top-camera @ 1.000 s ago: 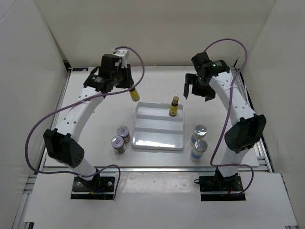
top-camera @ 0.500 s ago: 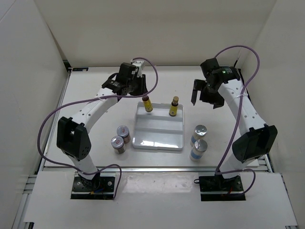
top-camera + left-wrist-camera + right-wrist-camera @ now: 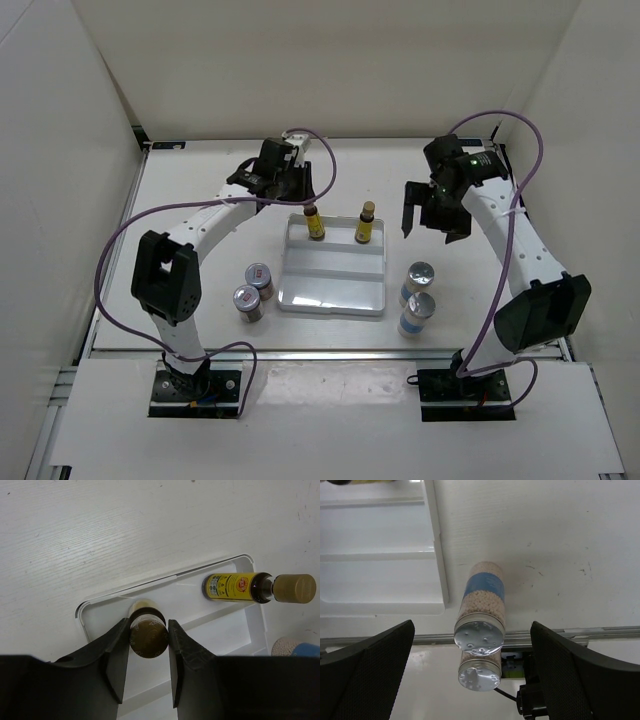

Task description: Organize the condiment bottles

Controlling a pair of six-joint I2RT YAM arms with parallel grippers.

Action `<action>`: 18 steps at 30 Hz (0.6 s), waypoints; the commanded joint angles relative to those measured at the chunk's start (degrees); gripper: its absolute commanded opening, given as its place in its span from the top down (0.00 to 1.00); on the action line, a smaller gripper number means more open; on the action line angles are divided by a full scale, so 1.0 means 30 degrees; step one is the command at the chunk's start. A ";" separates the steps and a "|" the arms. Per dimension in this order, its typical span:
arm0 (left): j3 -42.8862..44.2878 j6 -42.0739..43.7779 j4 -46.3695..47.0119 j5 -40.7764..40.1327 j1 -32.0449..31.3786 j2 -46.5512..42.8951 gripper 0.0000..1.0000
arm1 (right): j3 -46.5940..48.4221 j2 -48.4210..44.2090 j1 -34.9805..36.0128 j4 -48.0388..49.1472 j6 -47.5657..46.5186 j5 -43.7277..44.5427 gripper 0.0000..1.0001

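The white table [image 3: 200, 330] is the largest thing here, closed in by pale panels [image 3: 60, 150] at the back and sides. Both arms reach out over it, each trailing a purple cable [image 3: 497, 113]. The left arm [image 3: 205, 218] bends in from the left and ends above the far-left corner of the white ridged tray [image 3: 330, 292], which lies mid-table. The right arm [image 3: 510, 245] rises along the right side. The right gripper [image 3: 430, 217] hangs over bare table just off the tray's far-right corner, jaws spread wide and holding nothing.

The left gripper [image 3: 149, 632] is clamped on the tan cap of a slim yellow bottle [image 3: 315, 223]. This bottle is upright (a touch tilted) in the tray's far compartment, near its left wall — whether its base rests on the tray floor cannot be told. The second yellow bottle [image 3: 365, 225] stands in the same compartment further right, apart from the held one.

Right of the tray, two clear-blue bottles [image 3: 418, 283] with silver caps stand close together on the table, one behind the other, just beside the tray's right edge — the right wrist view looks down on them between its open fingers. Left of the tray, two short silver-lidded jars [image 3: 259, 278] stand side by side, near the tray's left edge but not touching it.
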 commanded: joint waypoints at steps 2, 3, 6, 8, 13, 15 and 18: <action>-0.0605 0.0749 -0.0370 -0.0505 0.0013 -0.0773 0.75 | -0.0707 -0.1099 -0.0073 -0.0361 -0.0833 -0.1614 0.00; -0.0605 0.0752 -0.0372 -0.0505 0.0013 -0.0773 0.71 | -0.0884 -0.1273 -0.0073 -0.0361 -0.0835 -0.1617 0.00; -0.0167 0.0927 -0.0577 -0.0505 0.0013 -0.0773 0.54 | -0.1440 -0.1683 -0.0073 -0.0361 -0.1010 -0.2086 0.00; 0.0069 0.0927 -0.0782 -0.0300 0.0013 -0.0773 0.45 | -0.1674 -0.1920 -0.0073 -0.0537 -0.1010 -0.2291 0.00; 0.0448 0.0927 -0.0958 0.0313 -0.0368 -0.0773 0.23 | -0.2290 -0.2505 -0.0073 -0.0772 -0.1215 -0.2672 0.00; 0.0450 0.0753 -0.0958 0.0315 -0.0776 -0.0773 0.20 | -0.2468 -0.2711 -0.0073 -0.1006 -0.1215 -0.2672 0.00; 0.0450 0.0752 -0.0958 0.0315 -0.0778 -0.0773 0.14 | -0.2849 -0.2945 -0.0073 -0.1006 -0.1215 -0.2672 0.00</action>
